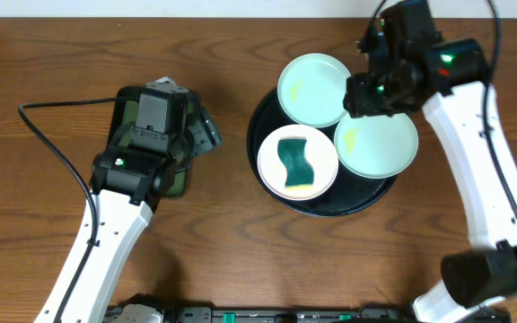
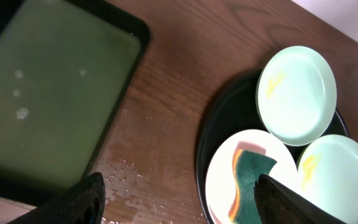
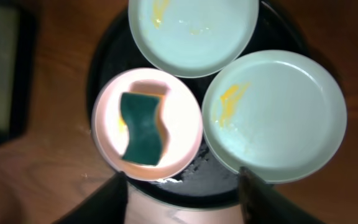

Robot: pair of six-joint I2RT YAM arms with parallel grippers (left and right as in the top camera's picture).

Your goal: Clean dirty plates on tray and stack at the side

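The round black tray (image 1: 330, 208) holds three plates. A pale mint plate (image 1: 314, 88) with a yellow smear is at the back. Another smeared mint plate (image 1: 377, 144) is at the right. A white plate (image 1: 276, 179) at the front left carries a green and yellow sponge (image 1: 296, 161). My right gripper (image 1: 380, 90) hovers over the back right of the tray, open and empty, as the right wrist view (image 3: 182, 199) shows. My left gripper (image 1: 206, 133) is left of the tray, open and empty in the left wrist view (image 2: 179, 205).
A smaller rectangular black tray with a green inside (image 1: 126, 117) lies under my left arm and fills the upper left of the left wrist view (image 2: 42, 93). Water drops (image 2: 123, 174) lie on the wooden table between it and the round tray (image 2: 213, 137).
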